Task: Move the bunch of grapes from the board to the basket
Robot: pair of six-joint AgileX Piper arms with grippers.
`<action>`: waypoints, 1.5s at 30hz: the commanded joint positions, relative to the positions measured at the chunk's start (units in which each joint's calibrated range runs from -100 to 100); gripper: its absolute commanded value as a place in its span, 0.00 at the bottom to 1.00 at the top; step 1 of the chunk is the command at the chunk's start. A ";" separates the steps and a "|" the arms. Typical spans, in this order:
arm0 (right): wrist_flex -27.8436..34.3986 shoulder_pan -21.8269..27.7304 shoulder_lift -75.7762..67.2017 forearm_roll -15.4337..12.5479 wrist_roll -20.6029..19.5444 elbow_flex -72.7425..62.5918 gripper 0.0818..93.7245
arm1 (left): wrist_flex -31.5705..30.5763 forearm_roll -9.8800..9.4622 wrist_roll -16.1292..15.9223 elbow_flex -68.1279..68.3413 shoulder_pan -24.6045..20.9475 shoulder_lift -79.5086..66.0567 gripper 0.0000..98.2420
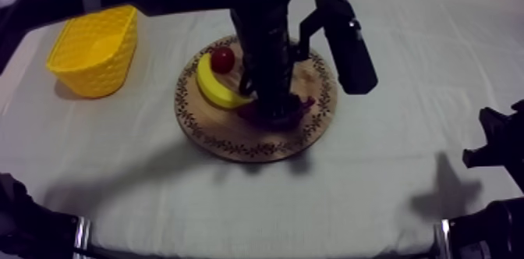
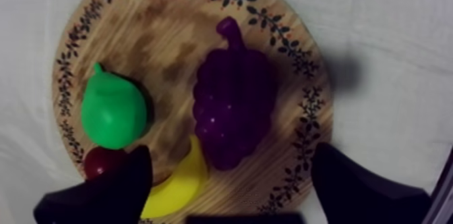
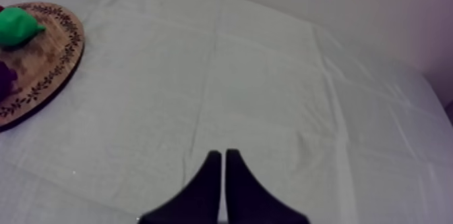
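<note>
Left hand (image 2: 229, 162) hangs over the wooden board (image 2: 135, 31) with its two black fingers (image 2: 114, 193) spread wide and nothing held between them. Between the fingers lies the near end of the bunch of grapes (image 2: 232, 108). I cannot tell whether either finger touches it. One finger shows in front of the small red fruit (image 2: 101, 161) and the banana (image 2: 178, 186); the other shows over the board's patterned rim, where it meets the cloth.

The purple bunch lies flat on the board near its middle, its stem pointing away from the hand toward the far rim. A green pear (image 2: 113, 110) sits beside the bunch, apart from it, with the small red fruit just beside the pear and the banana's end close to the tip of the bunch.

From above, the left arm reaches in over the board and covers most of the bunch. The yellow basket (image 1: 93, 47) stands on the bench (image 3: 269, 92) on the left arm's side, well apart from the board.

The right hand (image 3: 221, 173) is closed on nothing, its fingers together as a narrow wedge above bare cloth, away from the board.
</note>
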 commanded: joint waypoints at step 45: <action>0.00 0.02 0.00 -0.02 -0.04 -0.04 0.00 | -0.60 1.73 1.65 -2.87 -1.70 9.39 0.45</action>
